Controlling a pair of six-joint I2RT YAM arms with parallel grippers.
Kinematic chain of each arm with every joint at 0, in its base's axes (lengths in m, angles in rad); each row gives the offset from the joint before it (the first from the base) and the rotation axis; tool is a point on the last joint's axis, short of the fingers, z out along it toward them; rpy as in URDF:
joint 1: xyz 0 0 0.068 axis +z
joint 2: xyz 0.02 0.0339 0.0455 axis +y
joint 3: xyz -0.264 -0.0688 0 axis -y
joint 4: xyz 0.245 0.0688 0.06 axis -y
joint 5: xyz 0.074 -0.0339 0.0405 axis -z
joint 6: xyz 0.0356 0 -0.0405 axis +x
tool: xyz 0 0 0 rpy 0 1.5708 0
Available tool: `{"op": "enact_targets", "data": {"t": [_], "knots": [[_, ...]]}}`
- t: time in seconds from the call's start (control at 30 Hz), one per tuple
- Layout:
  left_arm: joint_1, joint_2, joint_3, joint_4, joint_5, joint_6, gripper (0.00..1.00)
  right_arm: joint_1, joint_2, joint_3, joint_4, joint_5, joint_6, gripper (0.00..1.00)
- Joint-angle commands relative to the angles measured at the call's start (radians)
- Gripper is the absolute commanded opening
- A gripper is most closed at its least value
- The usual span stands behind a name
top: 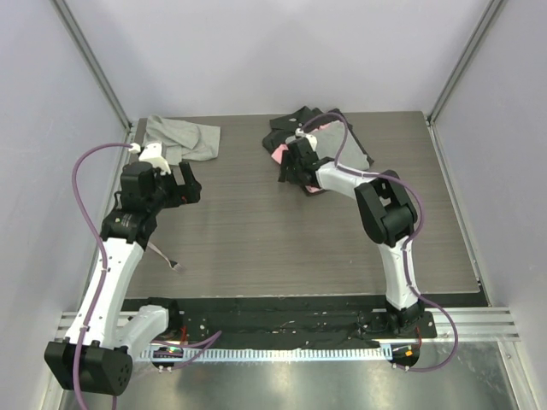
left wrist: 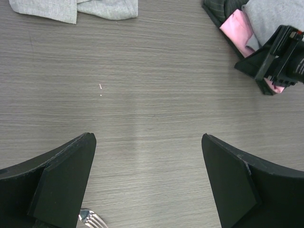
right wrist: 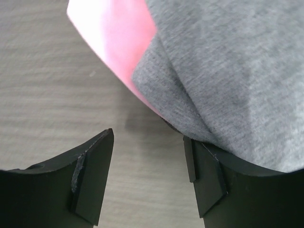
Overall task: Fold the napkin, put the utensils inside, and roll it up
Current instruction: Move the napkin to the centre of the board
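Note:
The napkin [top: 181,137], a rumpled light-grey cloth, lies at the back left of the table; its edge shows at the top of the left wrist view [left wrist: 76,8]. A silver fork [top: 173,263] lies near the left arm, and its tines [left wrist: 90,220] peek out beside my left finger. My left gripper [top: 190,182] [left wrist: 147,140] hovers open over bare table, well short of the napkin. My right gripper [top: 289,171] [right wrist: 149,137] is open at the near edge of the cloth stack, with bare table between its fingers. The stack's grey cloth [right wrist: 228,71] drapes over the right finger.
A stack of grey, pink [right wrist: 116,33] and black cloths [top: 320,141] sits at the back centre. In the left wrist view the right gripper [left wrist: 280,59] shows against that stack. White walls close in the table on three sides.

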Motion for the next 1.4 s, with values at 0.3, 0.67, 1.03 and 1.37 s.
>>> {"op": "enact_targets", "data": {"t": [0.3, 0.67, 1.03, 1.37], "knots": [[0.005, 0.024, 0.04, 0.055, 0.019, 0.019, 1.0, -0.211, 0.075, 0.059, -0.085, 0.108, -0.031, 0.69], [-0.005, 0.143, 0.067, 0.093, 0.033, -0.065, 1.0, -0.266, 0.03, 0.013, -0.114, 0.139, -0.058, 0.7], [-0.155, 0.517, 0.311, 0.093, -0.331, -0.122, 1.0, -0.264, -0.256, -0.169, -0.016, -0.226, -0.169, 0.7], [-0.166, 1.09, 0.763, -0.036, -0.461, -0.059, 0.95, -0.263, -0.57, -0.347, -0.034, -0.361, -0.134, 0.71]]}}
